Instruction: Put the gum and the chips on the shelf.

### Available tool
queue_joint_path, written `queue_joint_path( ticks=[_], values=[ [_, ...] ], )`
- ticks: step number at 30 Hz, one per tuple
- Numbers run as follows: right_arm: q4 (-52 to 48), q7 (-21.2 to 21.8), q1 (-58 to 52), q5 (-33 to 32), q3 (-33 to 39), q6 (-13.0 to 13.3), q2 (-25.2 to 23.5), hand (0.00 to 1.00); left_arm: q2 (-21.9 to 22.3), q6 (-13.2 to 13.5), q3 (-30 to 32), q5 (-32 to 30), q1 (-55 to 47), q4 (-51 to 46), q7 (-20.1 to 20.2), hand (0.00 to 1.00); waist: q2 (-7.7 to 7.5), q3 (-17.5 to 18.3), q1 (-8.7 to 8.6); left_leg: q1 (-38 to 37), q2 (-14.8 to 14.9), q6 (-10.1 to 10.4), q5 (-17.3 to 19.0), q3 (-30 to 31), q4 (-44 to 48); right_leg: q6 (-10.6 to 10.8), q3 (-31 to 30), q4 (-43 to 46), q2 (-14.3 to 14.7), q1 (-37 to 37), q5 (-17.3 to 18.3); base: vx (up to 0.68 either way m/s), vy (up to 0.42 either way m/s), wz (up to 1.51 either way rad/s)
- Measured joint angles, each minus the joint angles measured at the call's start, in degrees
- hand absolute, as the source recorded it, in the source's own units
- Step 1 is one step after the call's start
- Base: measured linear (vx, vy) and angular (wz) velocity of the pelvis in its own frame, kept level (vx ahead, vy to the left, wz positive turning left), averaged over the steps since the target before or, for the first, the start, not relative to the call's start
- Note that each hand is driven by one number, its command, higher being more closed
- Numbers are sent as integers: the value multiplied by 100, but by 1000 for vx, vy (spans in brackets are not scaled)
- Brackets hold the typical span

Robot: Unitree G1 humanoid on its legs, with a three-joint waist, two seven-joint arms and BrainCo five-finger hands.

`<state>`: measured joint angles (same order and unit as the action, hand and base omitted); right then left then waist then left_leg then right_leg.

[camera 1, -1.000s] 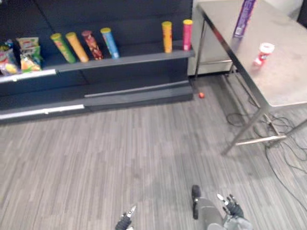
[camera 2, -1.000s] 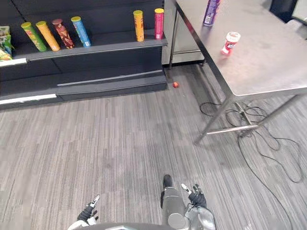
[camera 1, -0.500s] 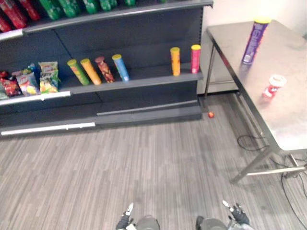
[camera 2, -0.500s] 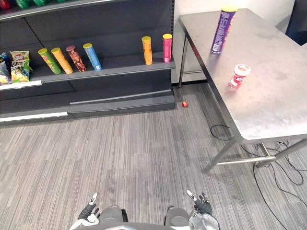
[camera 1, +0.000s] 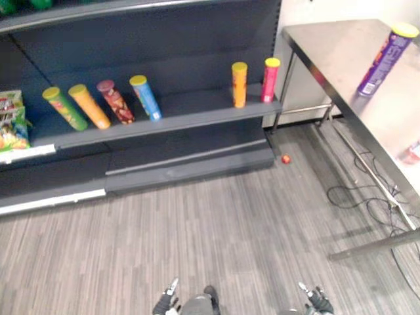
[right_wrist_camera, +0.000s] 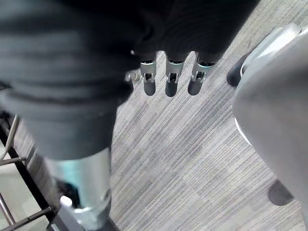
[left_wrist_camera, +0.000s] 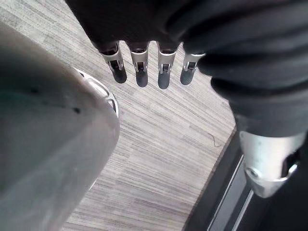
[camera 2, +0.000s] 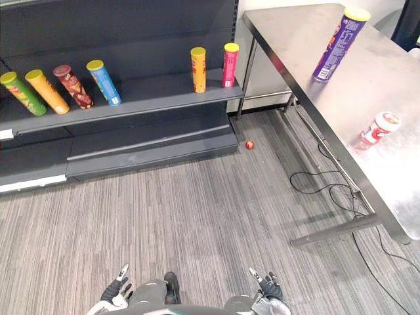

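Grey plank floor [camera 2: 197,216] between dark shelf [camera 2: 151,98] and steel counter [camera 2: 407,79]. Tall purple chips can [camera 2: 335,44] upright near counter's far edge, small red-and-white gum tub [camera 2: 378,128] toward its near edge. Left hand [camera 2: 117,289], right hand [camera 2: 266,289] low, fingers [left_wrist_camera: 140,70] straight, empty.

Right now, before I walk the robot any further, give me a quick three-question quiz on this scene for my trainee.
1. True or false: the left hand and right hand are open and empty.
2. What lies on the floor near the right end of the shelf? A) a small red ball B) a green bag C) a cup
3. Fill in: the gum bottle and the purple chips can are both on the metal ____.
Key: 1 true; 2 A; 3 table.
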<state>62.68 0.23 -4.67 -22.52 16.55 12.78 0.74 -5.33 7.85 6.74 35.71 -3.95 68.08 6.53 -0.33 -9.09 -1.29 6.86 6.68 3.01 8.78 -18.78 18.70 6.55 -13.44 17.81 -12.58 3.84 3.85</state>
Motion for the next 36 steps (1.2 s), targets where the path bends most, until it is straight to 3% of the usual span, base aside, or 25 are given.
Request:
queue_joint_path(
  ticks=[2,4,5,6,7,8,9,10,12,14,15,16,18,19,24,32,35,36],
  values=[
    [-83,-77,-34,-3,9,4,-6,0,-15,-29,-184,-29,-55,18,-24,0,51,68,-3,-407,-2,-1,1,-175,-113,-9,-283,915,134,-377,-365,286,99,-78],
    [-272,-123,-98,-1,-21,13,-62,0,-52,-40,-413,-107,-77,19,-65,0,107,78,-18,-597,65,-66,37,-268,226,-75,-264,1689,227,-690,-1019,210,56,-52],
    [-412,-175,-197,-1,-23,42,-19,0,-81,-32,-528,-115,-86,-6,-64,0,119,99,-14,-465,-78,-44,237,-66,121,-58,-127,1994,198,-774,-1493,-4,54,-31],
    [-479,-215,-219,-1,-24,44,27,0,11,-42,-622,-140,-105,-5,-74,0,317,173,-32,-645,-156,-265,124,-7,-444,-86,7,2172,188,-868,-1589,-13,104,-32],
    [-589,-243,-209,2,-52,43,31,0,-4,-46,-684,-278,-103,-17,-82,0,304,138,-58,-1039,-272,-453,333,-126,-907,43,278,2890,29,-1131,-1019,111,39,-13],
    [-616,-233,-170,12,-168,31,23,0,-38,-58,-738,-354,-13,-25,-129,0,178,92,-68,-1181,-372,-478,341,-129,-998,-70,622,3411,-59,-1387,-284,184,1,-12],
    [-648,-228,-160,16,-211,28,46,0,-23,-58,-761,-372,20,-24,-134,0,177,82,-64,-1278,-369,-476,340,-136,-1073,-147,903,3572,-30,-1527,83,188,-60,-8],
    [-789,-230,-147,40,-263,27,79,0,31,-59,-761,-479,38,-29,-142,0,284,4,-47,-1472,-266,-458,329,-184,-1205,-217,1441,3642,78,-1710,616,160,-53,-14],
    [-849,-211,-105,70,-389,43,158,0,82,-58,-759,-499,39,-32,-149,0,362,-49,-55,-1696,-47,-433,314,-284,-1259,-297,2047,3143,257,-1871,986,212,-124,-18],
    [-846,-212,-30,63,-478,47,138,0,70,-56,-753,-496,39,-36,-145,0,317,-102,-59,-1916,102,-339,267,-367,-1304,-273,2484,2018,283,-1875,969,249,-232,-13],
    [-826,-217,-32,49,-566,55,93,0,21,-49,-743,-494,32,-68,-134,0,171,-75,-24,-2083,33,-141,237,-479,-1462,-193,2721,850,237,-1825,503,237,-208,-33],
    [-773,-207,48,63,-622,56,103,0,7,-52,-696,-505,79,-40,-140,0,96,-143,-13,-2290,15,159,325,-537,-1660,-555,2920,398,274,-1800,-127,241,-190,-44],
    [-759,-231,197,133,-612,75,229,0,188,-85,-692,-522,108,97,-130,0,392,-139,-46,-2338,258,266,302,-617,-1869,-662,3111,231,587,-1837,-46,216,-177,-41],
    [-755,-240,211,224,-592,77,240,0,266,-81,-682,-541,148,83,-122,0,458,-176,-37,-2348,342,278,309,-594,-1869,-661,3110,184,692,-1835,78,193,-184,-25],
    [-567,-241,113,218,-575,48,271,0,287,-99,-635,-528,140,18,27,0,414,-207,-33,-2509,645,535,-124,-562,-1519,-754,3262,119,894,-1444,424,143,-159,2],
    [-535,-211,132,159,-569,48,280,0,305,-104,-505,-554,148,13,-27,0,492,-139,-135,-2328,703,669,-385,-635,-958,-799,3044,53,1008,-1435,437,132,-47,-22],
    [-396,-210,93,101,-542,47,312,0,285,-99,-395,-539,179,7,-77,0,478,-142,-183,-1806,934,802,-539,-556,590,-795,2856,-70,1068,-1237,428,178,-49,-51],
    [-323,-216,35,-18,-499,39,329,0,286,-99,-333,-467,210,-20,-104,0,484,-143,-180,-1579,1107,787,-937,-504,1398,-806,2742,-236,1123,-968,417,140,-20,-64]
  ],
)
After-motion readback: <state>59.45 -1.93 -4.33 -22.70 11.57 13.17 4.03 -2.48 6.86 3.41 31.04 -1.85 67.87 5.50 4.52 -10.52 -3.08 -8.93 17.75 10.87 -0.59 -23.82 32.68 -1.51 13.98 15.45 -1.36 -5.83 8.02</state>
